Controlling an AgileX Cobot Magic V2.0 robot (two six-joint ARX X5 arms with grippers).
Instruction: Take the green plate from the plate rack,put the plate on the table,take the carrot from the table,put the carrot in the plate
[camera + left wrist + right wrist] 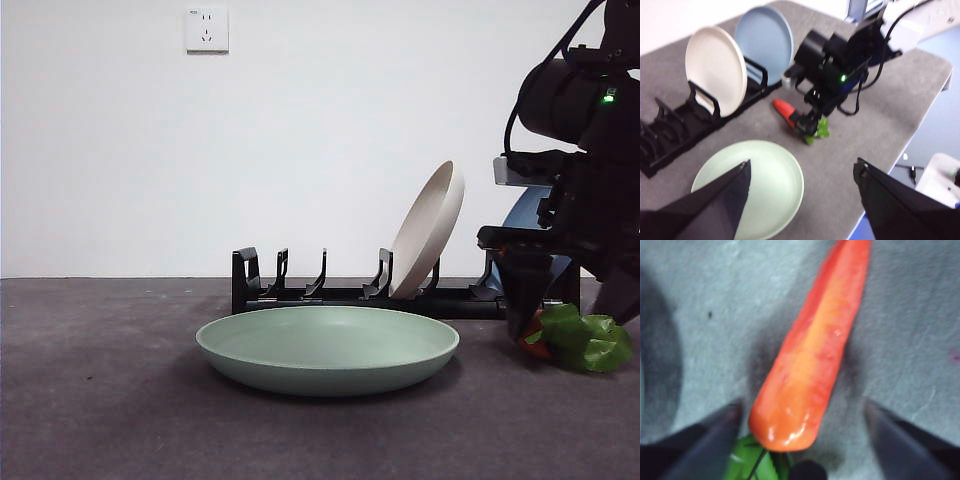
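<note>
The green plate [327, 347] lies flat on the table [100, 400] in front of the plate rack [340, 294]. It also shows in the left wrist view [757, 187]. The carrot [815, 355] lies on the table to the right of the plate, and its green leaves [588, 342] show in the front view. My right gripper [800, 425] is low over the carrot, jaws open on either side of its thick end, not touching it. In the front view this gripper [535, 330] partly hides the carrot. My left gripper [804, 162] is open and empty, high above the table.
A beige plate [428, 230] leans in the rack, and a blue plate [765, 42] stands behind it, mostly hidden by the right arm in the front view. The table's straight edge [920, 115] runs well beyond the carrot.
</note>
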